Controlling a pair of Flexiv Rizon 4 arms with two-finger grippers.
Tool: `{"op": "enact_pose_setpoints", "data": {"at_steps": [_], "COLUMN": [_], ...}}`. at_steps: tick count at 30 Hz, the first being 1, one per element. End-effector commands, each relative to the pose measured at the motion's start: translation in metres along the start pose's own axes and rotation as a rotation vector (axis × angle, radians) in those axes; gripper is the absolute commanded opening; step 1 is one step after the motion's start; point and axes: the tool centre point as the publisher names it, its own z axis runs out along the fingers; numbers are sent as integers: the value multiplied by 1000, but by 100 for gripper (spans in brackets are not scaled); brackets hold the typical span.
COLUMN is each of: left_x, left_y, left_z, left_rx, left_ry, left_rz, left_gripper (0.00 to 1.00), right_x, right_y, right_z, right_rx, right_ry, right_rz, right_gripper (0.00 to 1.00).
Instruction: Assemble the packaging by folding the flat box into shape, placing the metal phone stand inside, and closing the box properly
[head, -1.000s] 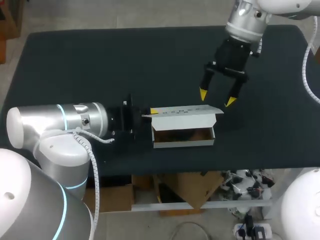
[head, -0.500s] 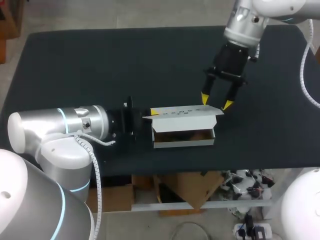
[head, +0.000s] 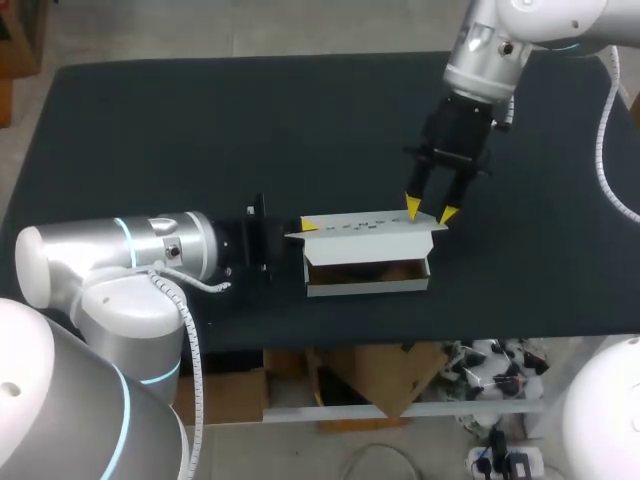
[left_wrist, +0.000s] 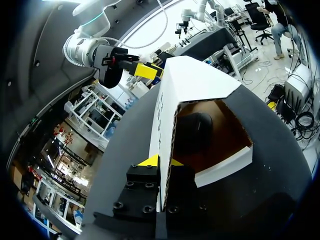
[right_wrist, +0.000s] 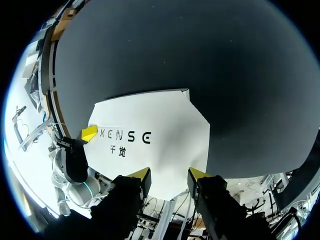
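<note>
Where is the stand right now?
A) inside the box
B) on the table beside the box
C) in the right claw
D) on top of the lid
A: the left wrist view shows the dark stand inside the box, under the raised lid that the left claw grips.

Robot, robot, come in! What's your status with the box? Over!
Left gripper: jaws shut on lid end. Right gripper: jaws open above lid's other end. Box open, phone stand inside. Nothing in the way.
</note>
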Motion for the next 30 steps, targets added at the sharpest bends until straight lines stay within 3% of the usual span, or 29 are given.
{"op": "enact_pose_setpoints", "data": {"at_steps": [1, 30], "left_x": [7, 14], "left_y": [5, 5], "left_z": [3, 3], "left_rx": [3, 2], "left_ry": [-10, -51], "left_rz": [0, 60], "left_gripper": [0, 0], "right_x": [0, -4], "right_y": [0, 2], "right_z": [2, 15], "right_rx": [5, 27], "right_ry": [-1, -5], "right_rz": [-1, -5], "right_gripper": [49, 48]}}
